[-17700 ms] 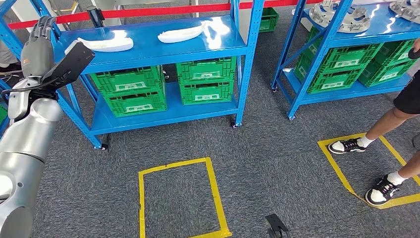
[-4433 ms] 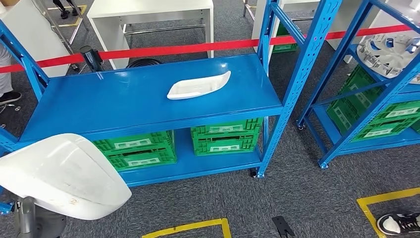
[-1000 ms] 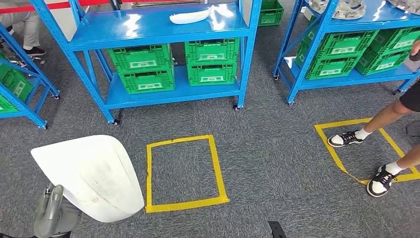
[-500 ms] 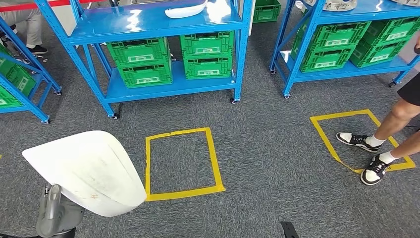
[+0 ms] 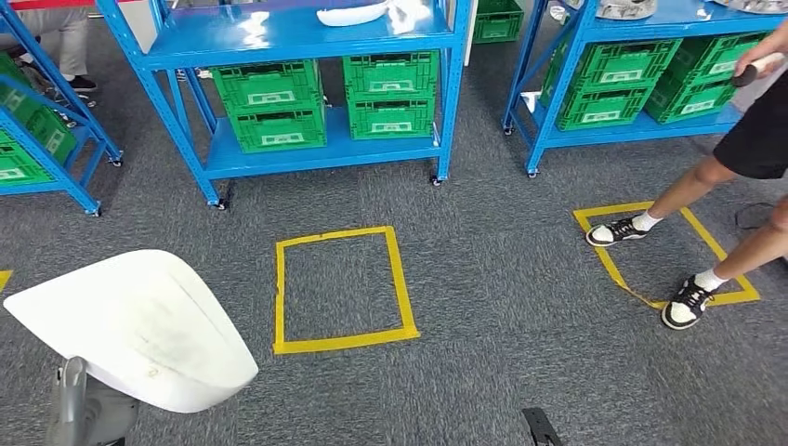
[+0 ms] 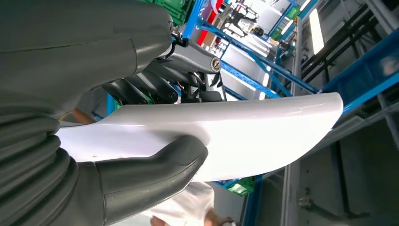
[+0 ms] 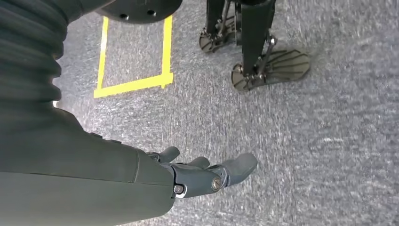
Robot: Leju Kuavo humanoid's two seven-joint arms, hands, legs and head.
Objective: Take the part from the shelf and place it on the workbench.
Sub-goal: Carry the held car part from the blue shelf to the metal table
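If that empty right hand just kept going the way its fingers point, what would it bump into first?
Probably the grey carpet floor. The right hand hangs open with its fingers over bare carpet; depth is unclear, but nothing else lies ahead.

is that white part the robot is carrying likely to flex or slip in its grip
The white part probably stays stiff: its overhang past the left robot hand isn't sagging. Its glossy, smooth skin looks slippery, so it may slide.

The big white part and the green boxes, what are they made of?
The white part looks like smooth moulded plastic, perhaps painted: the left wrist view shows a glossy sheen, and the left hand grips its thin curved edge. The green crates look like hard plastic, with ribbed sides.
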